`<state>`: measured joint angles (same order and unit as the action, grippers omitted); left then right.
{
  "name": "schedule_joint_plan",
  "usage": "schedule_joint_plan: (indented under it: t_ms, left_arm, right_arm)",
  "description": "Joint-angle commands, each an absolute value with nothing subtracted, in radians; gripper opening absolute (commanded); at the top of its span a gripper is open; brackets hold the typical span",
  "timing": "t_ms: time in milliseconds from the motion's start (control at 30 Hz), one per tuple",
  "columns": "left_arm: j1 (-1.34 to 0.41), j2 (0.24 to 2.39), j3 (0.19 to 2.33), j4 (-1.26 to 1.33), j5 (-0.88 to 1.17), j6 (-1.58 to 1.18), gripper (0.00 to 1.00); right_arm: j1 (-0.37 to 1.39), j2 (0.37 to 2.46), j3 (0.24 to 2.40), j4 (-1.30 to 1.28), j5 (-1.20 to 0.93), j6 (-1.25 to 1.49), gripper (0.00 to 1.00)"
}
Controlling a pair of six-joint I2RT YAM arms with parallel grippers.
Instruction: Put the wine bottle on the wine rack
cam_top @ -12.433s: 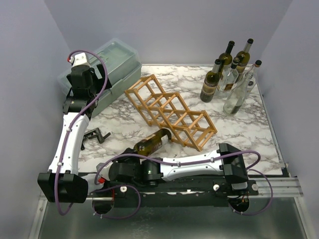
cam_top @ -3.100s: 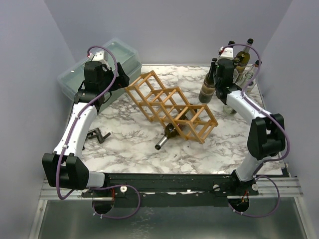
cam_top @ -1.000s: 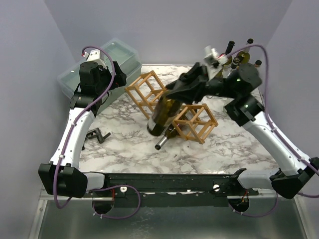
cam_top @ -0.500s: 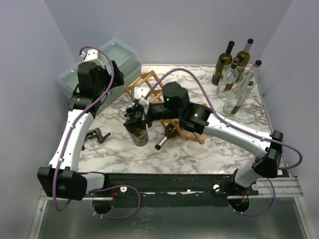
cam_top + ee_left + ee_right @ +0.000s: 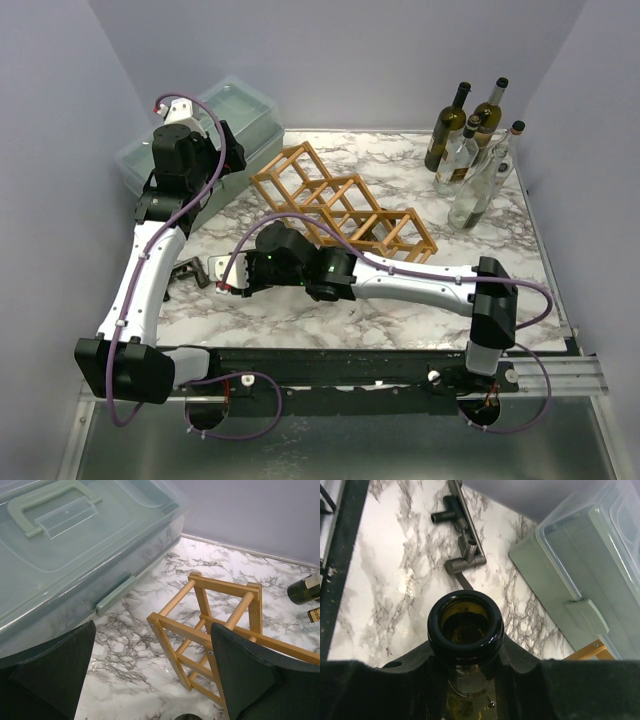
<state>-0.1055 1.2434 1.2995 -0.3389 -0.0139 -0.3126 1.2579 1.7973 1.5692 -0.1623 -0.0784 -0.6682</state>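
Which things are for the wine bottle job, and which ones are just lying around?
For the job: wine bottle, clamped by its neck in the right gripper; wine rack.
Just lying about: lidded plastic box; standing bottles in the far right corner; dark metal tool near the left arm.

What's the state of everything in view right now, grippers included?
wine bottle: uncorked, neck clamped, not in the rack.
right gripper: shut on the bottle neck.
left gripper: open, empty.
wine rack: standing, a dark bottle in one cell, near end hidden by the arm.
storage box: lid on, latch down.
spare bottles: five, upright, back right.
dark tool: lying flat.
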Motion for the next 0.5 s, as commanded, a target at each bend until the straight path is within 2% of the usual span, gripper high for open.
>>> schedule_joint_plan:
  t_ms: [0,467]
  left_arm:
    - [-0.096,1.221,1.301,-0.336,-0.026,-0.311,0.99]
    - [-0.085,1.220,1.302,-0.336,-0.015,-0.316,0.98]
  right_arm:
    - [1.269,1.805,1.575,-0.050,0.044,-0.809,0.01]
    - [1.295,1.918,1.590,0.021,0.142,-0.972,0.01]
